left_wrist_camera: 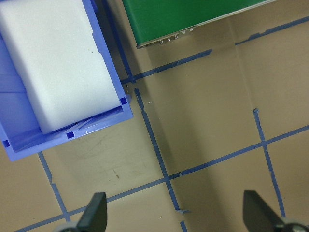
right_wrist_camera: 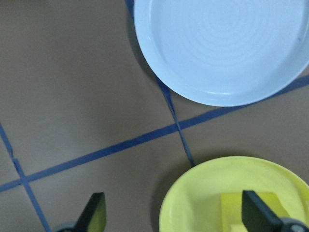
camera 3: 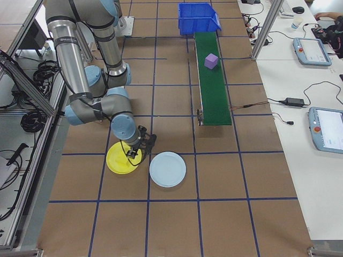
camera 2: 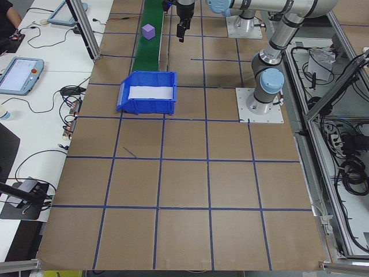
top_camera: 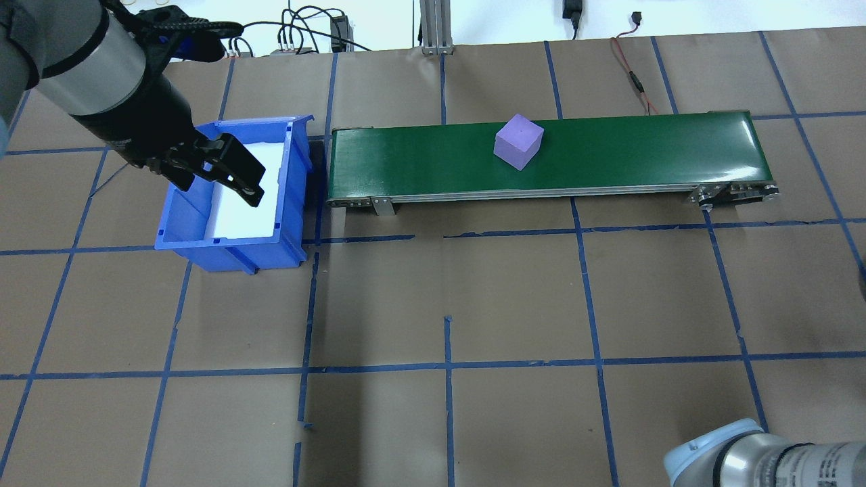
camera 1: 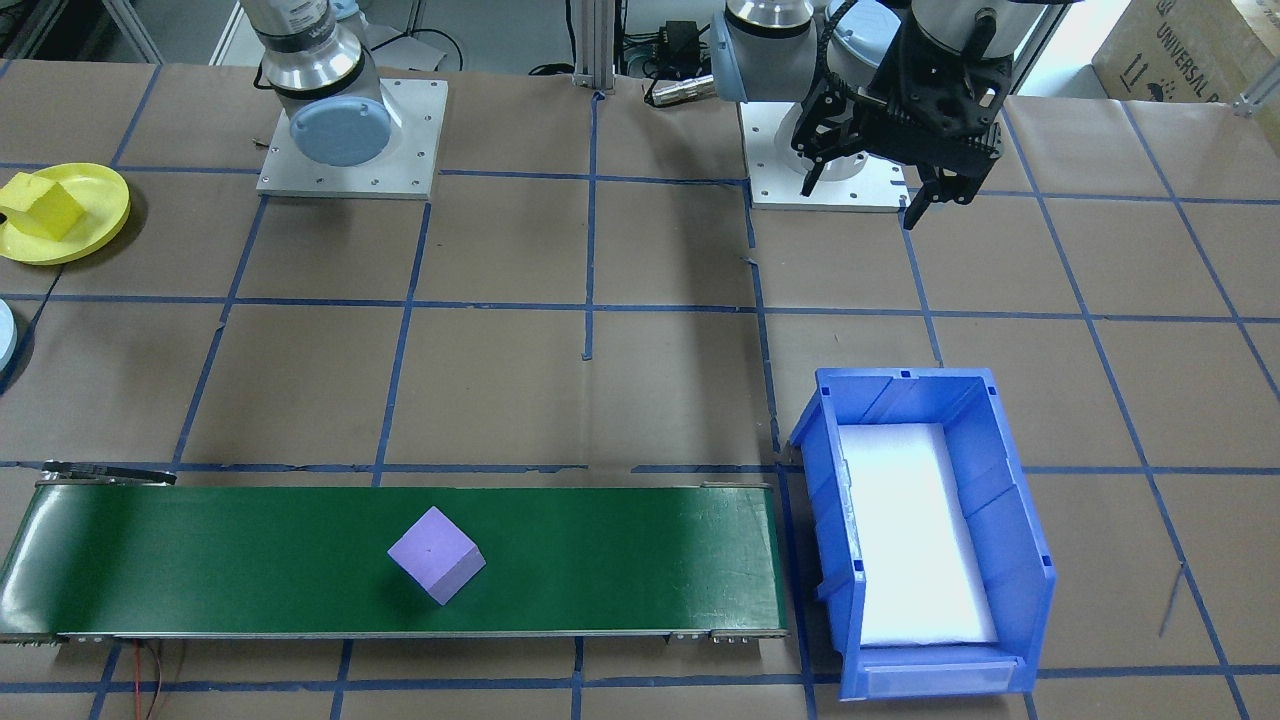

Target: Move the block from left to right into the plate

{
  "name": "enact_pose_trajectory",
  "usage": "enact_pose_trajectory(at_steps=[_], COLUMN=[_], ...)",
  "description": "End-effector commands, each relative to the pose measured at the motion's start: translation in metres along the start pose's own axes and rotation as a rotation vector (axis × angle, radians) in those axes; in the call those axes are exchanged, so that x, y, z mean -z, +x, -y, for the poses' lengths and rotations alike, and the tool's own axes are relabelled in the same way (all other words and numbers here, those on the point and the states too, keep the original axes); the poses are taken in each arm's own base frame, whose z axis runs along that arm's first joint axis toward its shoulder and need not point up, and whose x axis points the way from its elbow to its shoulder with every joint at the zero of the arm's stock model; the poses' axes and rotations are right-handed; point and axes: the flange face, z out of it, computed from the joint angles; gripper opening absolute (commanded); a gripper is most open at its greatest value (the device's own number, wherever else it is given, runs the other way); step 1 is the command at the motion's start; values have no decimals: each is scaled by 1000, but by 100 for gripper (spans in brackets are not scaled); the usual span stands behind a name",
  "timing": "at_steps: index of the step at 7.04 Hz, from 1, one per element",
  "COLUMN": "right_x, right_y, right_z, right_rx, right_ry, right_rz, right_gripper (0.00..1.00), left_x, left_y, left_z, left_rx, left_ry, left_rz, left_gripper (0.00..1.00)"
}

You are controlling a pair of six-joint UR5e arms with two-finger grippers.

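Note:
A purple block sits on the green conveyor belt, about mid-length; it also shows as the purple block. The yellow plate lies at the table's end on my right side, with a yellow cube in it. My right gripper hangs open just above the yellow plate, holding nothing, the yellow cube under one finger. My left gripper is open and empty, raised over the table beside the blue bin.
The blue bin, lined with white foam, stands at the belt's end on my left side. A light blue plate lies beside the yellow one, also seen as the light blue plate. Blue tape lines grid the brown table.

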Motion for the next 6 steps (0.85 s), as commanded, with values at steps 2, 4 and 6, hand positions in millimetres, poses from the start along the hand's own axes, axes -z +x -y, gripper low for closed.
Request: enact_pose_trajectory(at_steps=[2, 4, 6], right_x=[30, -12, -26], right_y=[-250, -342, -370], right_z=[108, 157, 178], right_rx=[70, 123, 95], right_ry=[76, 95, 126], right_rz=[51, 116, 283], right_gripper=[100, 100, 100], left_x=[2, 10, 0], left_y=[0, 1, -6], left_z=[-1, 0, -2], left_rx=[39, 229, 238], left_ry=[5, 21, -13], left_rz=[4, 8, 4], left_gripper=[100, 100, 100])
